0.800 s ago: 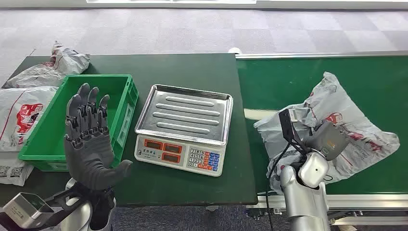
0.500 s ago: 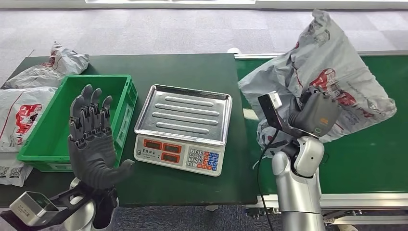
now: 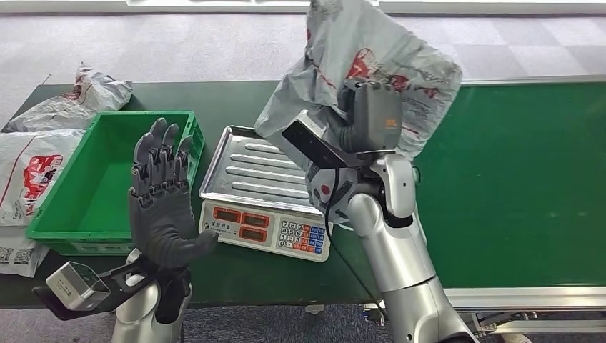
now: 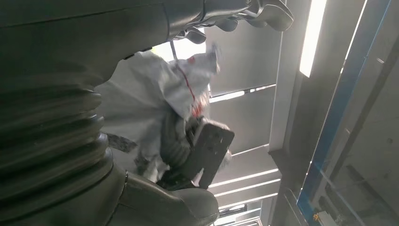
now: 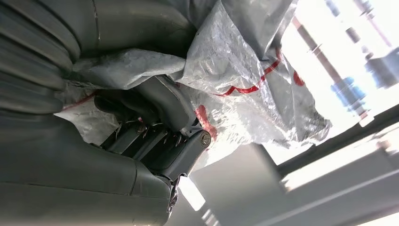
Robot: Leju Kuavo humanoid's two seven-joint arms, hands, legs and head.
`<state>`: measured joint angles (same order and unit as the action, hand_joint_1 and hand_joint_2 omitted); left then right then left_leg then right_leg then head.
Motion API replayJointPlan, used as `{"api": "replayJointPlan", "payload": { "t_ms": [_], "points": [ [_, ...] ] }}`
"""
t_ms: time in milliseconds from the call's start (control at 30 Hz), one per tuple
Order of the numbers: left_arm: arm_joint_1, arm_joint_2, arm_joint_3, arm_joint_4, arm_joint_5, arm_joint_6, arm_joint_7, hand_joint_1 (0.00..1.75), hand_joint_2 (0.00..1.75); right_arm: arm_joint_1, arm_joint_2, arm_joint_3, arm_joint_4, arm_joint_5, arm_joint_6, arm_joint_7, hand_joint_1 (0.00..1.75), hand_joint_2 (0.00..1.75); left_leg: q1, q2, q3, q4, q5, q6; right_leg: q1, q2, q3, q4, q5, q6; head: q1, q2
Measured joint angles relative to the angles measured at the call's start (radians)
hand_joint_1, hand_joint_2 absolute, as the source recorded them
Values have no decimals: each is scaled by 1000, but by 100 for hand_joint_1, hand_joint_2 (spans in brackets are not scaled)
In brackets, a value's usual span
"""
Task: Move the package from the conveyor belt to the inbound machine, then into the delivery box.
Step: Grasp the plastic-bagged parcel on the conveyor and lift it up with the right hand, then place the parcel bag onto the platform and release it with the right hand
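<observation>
Since a moment ago the right hand (image 3: pixel 371 114) has swung the package (image 3: pixel 371 57) off the conveyor belt (image 3: pixel 514 186) and across to the scale; half a second back it was still over the belt's near end. Now the grey plastic mailer with red print hangs in the air above the far right corner of the scale (image 3: pixel 268 189), clear of the steel tray (image 3: pixel 250 168), not resting on it. The right hand's fingers are wrapped into the crumpled plastic from below; the right wrist view shows the dark fingers (image 5: pixel 155 136) curled tight around a fold of the package (image 5: pixel 235 70), so the grip is firm.

The left hand (image 3: pixel 163 200) has also shifted a little towards the scale. It stands upright with the palm facing forward, fingers spread apart and holding nothing, in front of the near right corner of the green crate (image 3: pixel 71 207). Its thumb reaches close to the scale's front left corner; I cannot tell whether it touches.

From the left wrist view the package (image 4: pixel 155 94) shows with the right arm's dark wrist camera mount just below it.

On the dark green worktop (image 3: pixel 236 96), left of the crate, lie other grey mailers (image 3: pixel 43 150).
</observation>
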<state>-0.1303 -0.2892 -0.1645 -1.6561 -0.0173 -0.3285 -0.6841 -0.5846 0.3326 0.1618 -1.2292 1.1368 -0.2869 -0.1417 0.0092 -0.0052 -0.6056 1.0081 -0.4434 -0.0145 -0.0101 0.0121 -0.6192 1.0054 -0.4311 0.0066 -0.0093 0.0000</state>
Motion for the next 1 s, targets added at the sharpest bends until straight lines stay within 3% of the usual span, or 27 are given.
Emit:
{"api": "replayJointPlan", "payload": {
  "t_ms": [133, 433, 467, 500, 567, 600, 633, 833, 1000],
  "points": [
    [-22, -3, -10, 28, 2, -6, -9, 0, 175, -65, 24, 85, 122, -116, 44, -35, 175, 175, 0, -1, 0, 0, 0, 0, 1, 0, 0, 0, 0, 0, 0, 0],
    [-29, -4, -11, 38, 2, 3, -16, 0, 175, -174, 36, 241, 351, -282, 35, -35, 175, 175, 0, -1, -1, 0, 0, 0, 0, 0, 0, 0, 0, 0, 0, 0],
    [-29, -4, -11, 37, 2, 6, -16, 0, 175, -181, 36, 252, 370, -290, 34, -36, 144, 175, 0, -1, -1, 0, 0, 0, 0, 0, 0, 0, 0, 0, 0, 0],
    [-29, -4, -11, 37, 2, 7, -16, 0, 175, -187, 36, 262, 388, -297, 31, -36, 100, 175, 0, -1, -1, 0, 0, 0, 0, 0, 0, 0, 0, 0, 0, 0],
    [-29, -4, -11, 37, 2, 10, -16, 0, 175, -196, 36, 278, 414, -305, 20, -30, 13, 87, 0, -1, -1, 0, 0, 0, 0, 0, 0, 0, 0, 0, 0, 0],
    [-29, -4, -11, 37, 2, 14, -16, 0, 175, -202, 36, 287, 427, -305, 7, -21, 0, 44, 0, -1, -1, 0, 0, 0, 0, 0, 0, 0, 0, 0, 0, 0],
    [-28, -4, -11, 37, 3, 20, -16, 0, 175, -207, 36, 295, 439, -300, -14, -6, 0, 0, 0, -1, -1, 0, 0, 0, 0, 0, 0, 0, 0, 0, 0, 0],
    [-15, -1, -14, 30, 18, 60, -17, 0, 175, -219, 36, 325, 475, -76, -217, 150, 0, 0, 0, -1, 0, 0, 0, 0, 0, 0, 0, 0, 0, 0, 0, 0],
    [-4, 2, -16, 25, 21, 76, -17, 0, 175, -208, 31, 320, 441, 125, -229, 274, 0, 0, 0, -1, -1, 0, 0, 0, 0, 0, -1, 0, 0, 0, 0, 0]
  ]
}}
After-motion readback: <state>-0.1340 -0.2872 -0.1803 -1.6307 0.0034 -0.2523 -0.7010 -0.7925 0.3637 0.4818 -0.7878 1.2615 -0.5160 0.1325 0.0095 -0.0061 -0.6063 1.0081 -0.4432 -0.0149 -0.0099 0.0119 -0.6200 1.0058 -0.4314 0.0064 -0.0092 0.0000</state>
